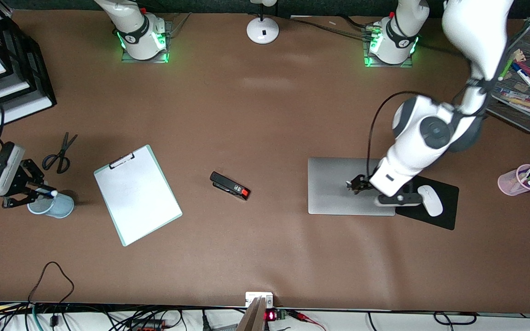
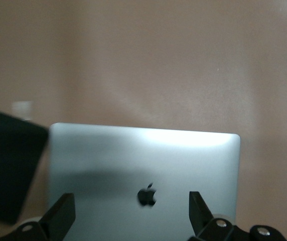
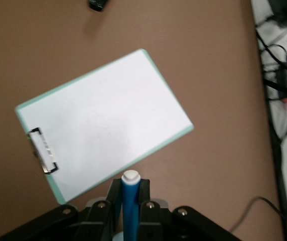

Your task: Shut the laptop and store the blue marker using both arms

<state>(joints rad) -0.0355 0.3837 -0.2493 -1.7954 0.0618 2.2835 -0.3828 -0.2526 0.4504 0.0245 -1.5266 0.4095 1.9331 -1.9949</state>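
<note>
The silver-grey laptop [image 1: 338,188] lies closed on the table, with the dark apple logo on its lid [image 2: 147,195] facing up. My left gripper [image 1: 356,185] hangs well above the lid, open, its fingers [image 2: 63,217] wide apart around the logo with nothing between them. At the right arm's end of the table, my right gripper [image 1: 35,193] is shut on the blue marker [image 3: 131,206]. The marker's white cap [image 3: 131,176] sticks out past the fingertips. The gripper holds the marker [image 1: 46,192] over a light blue cup [image 1: 55,206].
A white clipboard [image 1: 137,195] lies beside the cup and scissors [image 1: 60,154] farther back. A black stapler [image 1: 229,185] sits mid-table. A black mousepad [image 1: 444,207] with a white mouse [image 1: 430,201] adjoins the laptop. A pink pen cup [image 1: 520,180] and a wire tray [image 1: 529,87] stand at the left arm's end.
</note>
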